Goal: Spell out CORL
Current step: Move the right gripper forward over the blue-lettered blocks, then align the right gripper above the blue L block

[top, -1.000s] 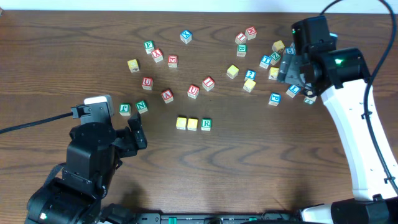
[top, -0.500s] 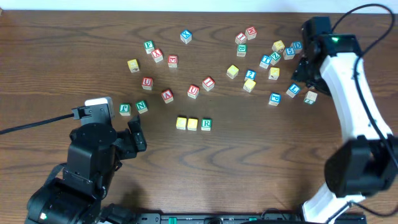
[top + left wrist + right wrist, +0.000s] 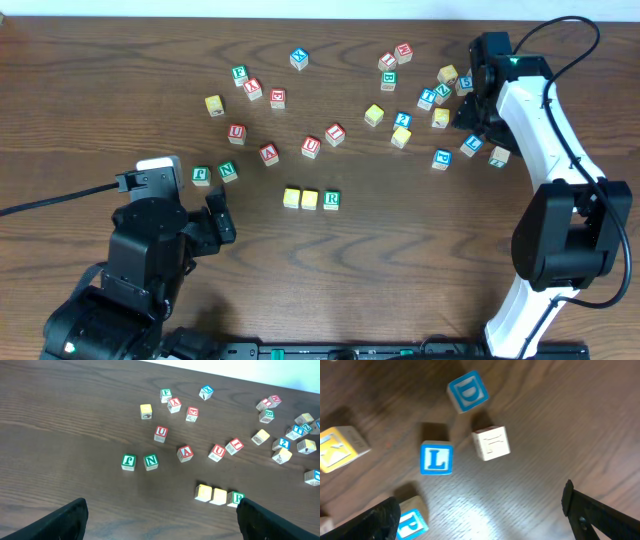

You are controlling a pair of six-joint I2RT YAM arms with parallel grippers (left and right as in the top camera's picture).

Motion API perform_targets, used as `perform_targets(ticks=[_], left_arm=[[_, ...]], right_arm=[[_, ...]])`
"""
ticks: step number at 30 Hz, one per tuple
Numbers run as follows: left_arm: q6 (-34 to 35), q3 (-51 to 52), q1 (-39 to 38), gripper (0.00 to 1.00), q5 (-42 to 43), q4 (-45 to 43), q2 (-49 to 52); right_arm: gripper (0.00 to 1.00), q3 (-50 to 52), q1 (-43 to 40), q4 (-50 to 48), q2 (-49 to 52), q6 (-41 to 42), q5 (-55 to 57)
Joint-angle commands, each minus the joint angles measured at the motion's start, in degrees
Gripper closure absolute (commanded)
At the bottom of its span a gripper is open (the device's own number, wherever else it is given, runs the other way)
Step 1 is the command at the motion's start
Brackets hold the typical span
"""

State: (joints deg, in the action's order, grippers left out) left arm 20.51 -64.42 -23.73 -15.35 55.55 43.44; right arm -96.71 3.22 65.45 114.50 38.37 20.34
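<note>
Right end effector (image 3: 479, 507), spread wide, over L cube (image 3: 436, 459); D cube (image 3: 467, 391) and plain cube (image 3: 491, 443) just beside.

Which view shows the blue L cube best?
Right wrist. The blue L cube sits large and face-up, letter sharp, nothing covering it. Overhead shows it only as a tiny blue-faced cube beside the right arm, letter barely readable. In the left wrist view I can't pick it out.

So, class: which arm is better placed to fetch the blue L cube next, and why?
Right. The small wooden cube with the blue L lies close before the open right pincer; the left pincer is far off.
</note>
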Motion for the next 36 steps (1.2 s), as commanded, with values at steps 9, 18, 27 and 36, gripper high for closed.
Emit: perform_targets(ticks=[9,18,27,36], left_arm=[[-0.81,-1.16,0.2,0.07,-0.79,0.39,-0.04],[-0.81,-1.16,0.2,0.07,-0.76,0.81,-0.04],[-0.83,-1.16,0.2,0.07,-0.79,0.98,-0.04],[-0.83,-1.16,0.2,0.07,-0.76,1.03,-0.04]], right_arm=[[0.01,-0.57,-0.2,-0.85,-0.04,6.97,3.8],[0.02,-0.31,-0.74,4.24,0.07,18.95,7.3],[0.01,7.8,-0.79,-1.36,0.55,22.88,7.87],[0.01,9.92,-1.22,-3.21,0.74,25.07,8.48]])
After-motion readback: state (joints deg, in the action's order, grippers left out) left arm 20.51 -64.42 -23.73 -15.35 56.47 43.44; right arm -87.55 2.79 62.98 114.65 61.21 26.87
